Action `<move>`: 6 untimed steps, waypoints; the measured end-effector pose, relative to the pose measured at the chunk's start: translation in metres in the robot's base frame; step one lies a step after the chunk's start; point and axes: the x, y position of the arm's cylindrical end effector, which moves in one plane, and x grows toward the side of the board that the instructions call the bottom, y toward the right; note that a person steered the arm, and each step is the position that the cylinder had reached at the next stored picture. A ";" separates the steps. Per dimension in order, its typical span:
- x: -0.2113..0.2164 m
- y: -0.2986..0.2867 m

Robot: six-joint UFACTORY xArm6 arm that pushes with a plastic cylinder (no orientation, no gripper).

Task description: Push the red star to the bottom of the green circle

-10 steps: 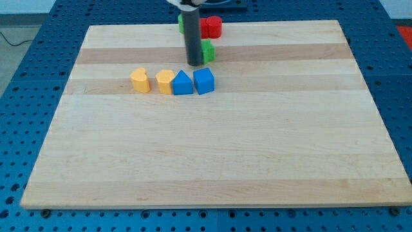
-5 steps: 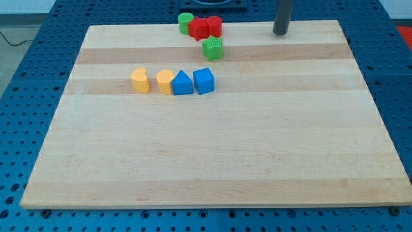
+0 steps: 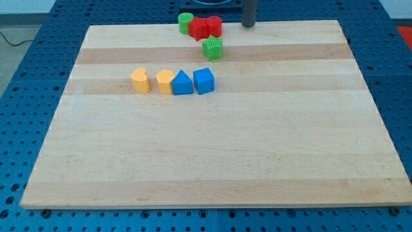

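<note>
Wooden board [image 3: 212, 161] on blue pegboard table [image 3: 38, 71]; near half bare.

Mid-board row, view's left to right: yellow block [image 3: 140, 80], second yellow block [image 3: 165, 82], blue triangular block [image 3: 182, 84], blue cube [image 3: 203, 80] (last three touching).

Farther up: green star [image 3: 212, 48], alone.

Top edge: green circle [image 3: 186, 23], red star [image 3: 198, 29] touching its right side, red round block [image 3: 214, 26] against star.

You have no jaws here: bare rod, holds nothing. My tip [image 3: 248, 26] sits at top edge, view's right of red cluster, apart from it.

No containers, no readable writing.
</note>
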 end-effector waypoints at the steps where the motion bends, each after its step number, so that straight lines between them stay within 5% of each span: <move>1: 0.001 -0.021; 6: 0.028 -0.141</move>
